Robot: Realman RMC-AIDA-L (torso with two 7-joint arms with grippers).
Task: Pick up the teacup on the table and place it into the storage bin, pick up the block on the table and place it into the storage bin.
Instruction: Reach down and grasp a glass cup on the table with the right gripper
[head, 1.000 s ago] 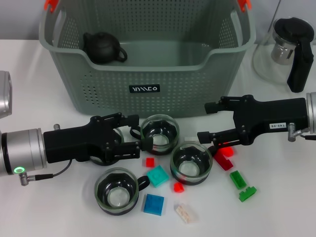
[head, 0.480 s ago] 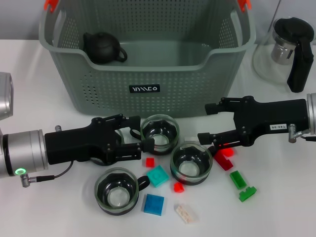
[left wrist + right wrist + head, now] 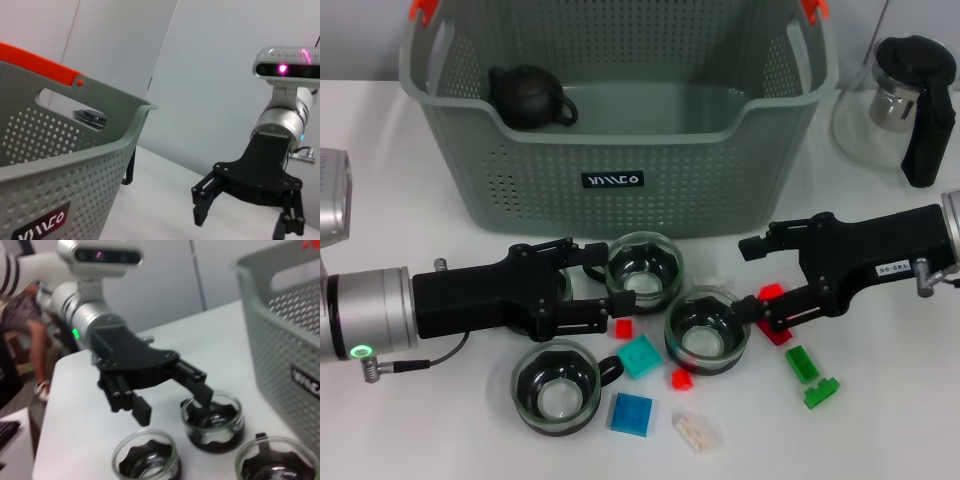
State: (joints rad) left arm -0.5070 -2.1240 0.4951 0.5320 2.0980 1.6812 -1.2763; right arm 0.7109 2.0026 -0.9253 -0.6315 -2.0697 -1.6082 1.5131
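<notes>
- Since a second ago my right gripper [image 3: 752, 278] has swung lower and nearer, its lower finger now over the red block [image 3: 775, 322] that earlier sat clear of it, just right of the middle teacup [image 3: 708, 329].
- My left gripper [image 3: 591, 284] has barely shifted; it lies low over the table with its jaws spread wide, one finger on the far side and one on the near side of the black handle of the far teacup [image 3: 643, 271].
- My right gripper's jaws are also spread apart, holding nothing; the upper finger points left above the table, the lower one reaches over the red block toward the middle teacup's rim.
- The storage bin [image 3: 610, 180] stands on the far side of the table, behind both grippers, with a black teapot [image 3: 528, 97] in its far left corner.
- A third teacup [image 3: 557, 385] sits nearest me, left of a teal block [image 3: 639, 355] and a blue block [image 3: 631, 413].
- Small red blocks [image 3: 623, 327] lie between the cups; a pale block [image 3: 696, 432] lies near the front edge, and green blocks [image 3: 802, 362] lie to the right.
- A glass kettle [image 3: 905, 95] with a black handle stands far right, beside the bin.
- From the right wrist view, my left gripper [image 3: 172, 392] shows open above two of the cups.
</notes>
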